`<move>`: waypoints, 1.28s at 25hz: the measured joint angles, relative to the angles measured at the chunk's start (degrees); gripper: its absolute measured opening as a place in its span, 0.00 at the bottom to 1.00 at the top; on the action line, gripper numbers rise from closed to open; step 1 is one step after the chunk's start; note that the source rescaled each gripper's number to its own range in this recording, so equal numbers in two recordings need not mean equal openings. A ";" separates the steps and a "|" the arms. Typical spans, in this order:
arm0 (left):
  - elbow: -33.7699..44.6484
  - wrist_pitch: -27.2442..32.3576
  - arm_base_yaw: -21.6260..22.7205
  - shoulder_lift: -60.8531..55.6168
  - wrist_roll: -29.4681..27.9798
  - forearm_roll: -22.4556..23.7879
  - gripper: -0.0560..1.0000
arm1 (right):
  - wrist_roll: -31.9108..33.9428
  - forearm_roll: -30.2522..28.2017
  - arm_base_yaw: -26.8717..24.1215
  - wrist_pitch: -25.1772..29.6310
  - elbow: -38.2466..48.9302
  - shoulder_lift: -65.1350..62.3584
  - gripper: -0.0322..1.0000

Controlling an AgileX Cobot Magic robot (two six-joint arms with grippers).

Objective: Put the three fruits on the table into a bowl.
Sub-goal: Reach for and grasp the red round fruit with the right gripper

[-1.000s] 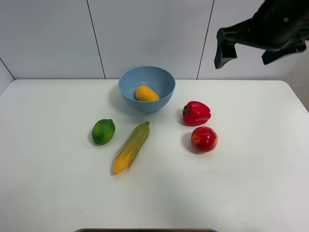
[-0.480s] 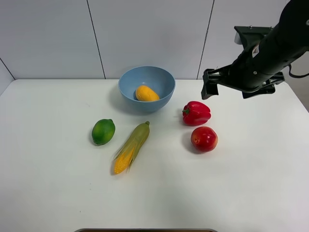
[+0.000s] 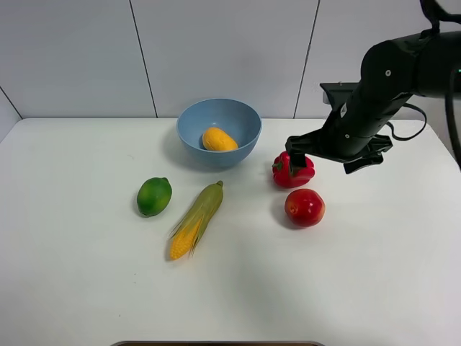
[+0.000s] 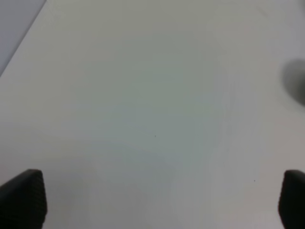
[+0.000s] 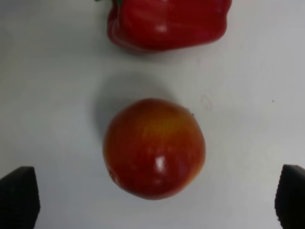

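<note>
The light blue bowl [image 3: 191, 146] stands at the back middle of the white table [image 3: 86, 288], and the yellow-orange mango [image 3: 218, 139] lies inside it. A green lime [image 3: 154, 196] rests on the table to the left. To the right lies the red apple [image 3: 304, 207]. My right gripper [image 3: 328, 155] hangs open above the apple and the pepper. In the right wrist view the apple [image 5: 154, 148] sits untouched between the wide-apart tips of my right gripper [image 5: 155, 198]. My left gripper [image 4: 157, 200] is open over bare table [image 4: 143, 95] and holds nothing.
A red bell pepper [image 3: 295, 171] lies just behind the apple, partly under the right arm; the right wrist view shows the pepper [image 5: 167, 21] too. A corn cob [image 3: 196, 220] in green husk lies between the lime and the apple. A grey panelled wall backs the table.
The right arm has come down from the upper right and moved left, so its open gripper now hangs low over the apple. The fruits and bowl have not moved.
</note>
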 joint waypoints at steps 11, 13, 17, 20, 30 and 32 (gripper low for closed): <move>0.00 0.00 0.00 0.00 0.00 0.00 1.00 | -2.56 3.12 0.00 1.77 0.43 3.72 1.00; 0.00 0.00 0.00 0.00 0.00 0.05 1.00 | -2.86 3.43 0.00 1.89 0.43 4.28 1.00; 0.00 0.00 0.00 0.00 0.00 0.05 1.00 | -3.56 3.41 0.00 1.94 0.43 5.34 1.00; 0.00 0.00 0.00 0.00 0.00 0.05 1.00 | -4.16 3.41 0.00 1.94 0.43 6.21 1.00; 0.00 0.00 0.00 0.00 0.00 0.05 1.00 | -5.09 2.56 -0.04 -0.05 0.43 10.14 1.00; 0.00 0.00 0.00 0.00 0.00 0.05 1.00 | -5.63 2.54 -0.04 -0.23 0.43 10.84 1.00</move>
